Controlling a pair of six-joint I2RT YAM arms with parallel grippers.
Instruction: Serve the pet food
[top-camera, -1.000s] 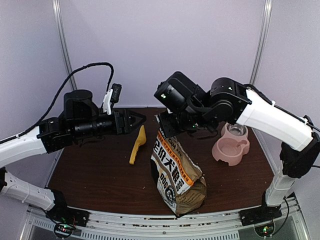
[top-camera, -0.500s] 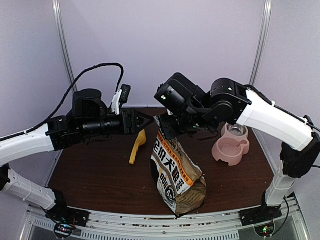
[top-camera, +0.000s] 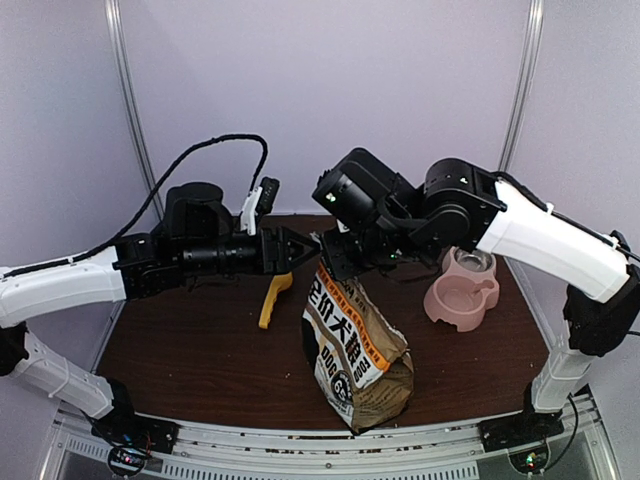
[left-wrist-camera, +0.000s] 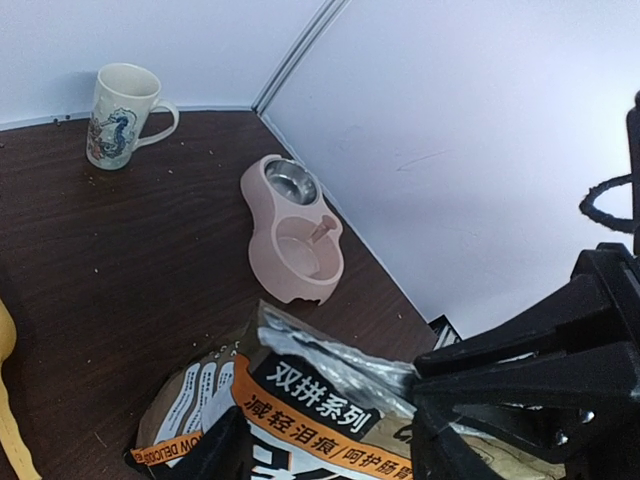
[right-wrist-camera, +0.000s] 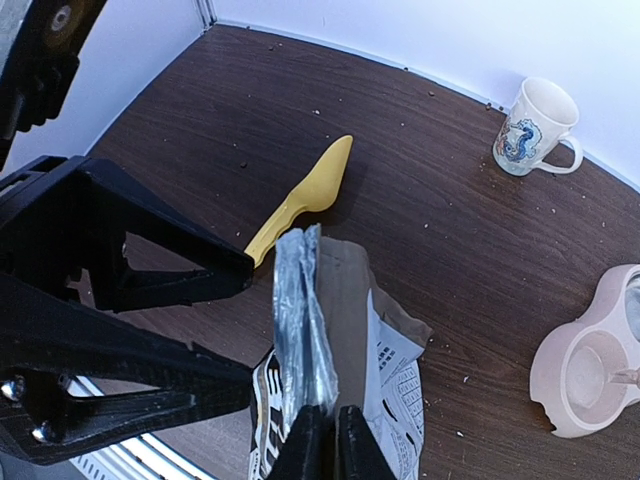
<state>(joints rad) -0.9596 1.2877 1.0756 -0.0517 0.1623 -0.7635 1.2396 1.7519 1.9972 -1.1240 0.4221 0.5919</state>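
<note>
The kraft-brown pet food bag (top-camera: 352, 340) stands upright at the table's middle, and its silver-lined top is pinched flat. My right gripper (top-camera: 335, 262) is shut on the bag's top edge, as the right wrist view (right-wrist-camera: 323, 440) shows. My left gripper (top-camera: 306, 250) is open just left of the bag top. In the left wrist view its fingers (left-wrist-camera: 215, 452) straddle the bag's upper front (left-wrist-camera: 300, 400) without touching it. The pet food is hidden inside the bag. The yellow scoop (top-camera: 272, 295) lies on the table left of the bag. The pink double bowl (top-camera: 462, 296) sits at the right.
A white mug with a blue figure (right-wrist-camera: 535, 128) stands at the back of the table near the wall; it also shows in the left wrist view (left-wrist-camera: 120, 115). Small crumbs are scattered over the dark wooden table (top-camera: 200, 350). White walls close the back and sides.
My left arm has moved right, bringing its open gripper from over the scoop up to the bag's top. The right gripper and the bag have stayed where they were.
</note>
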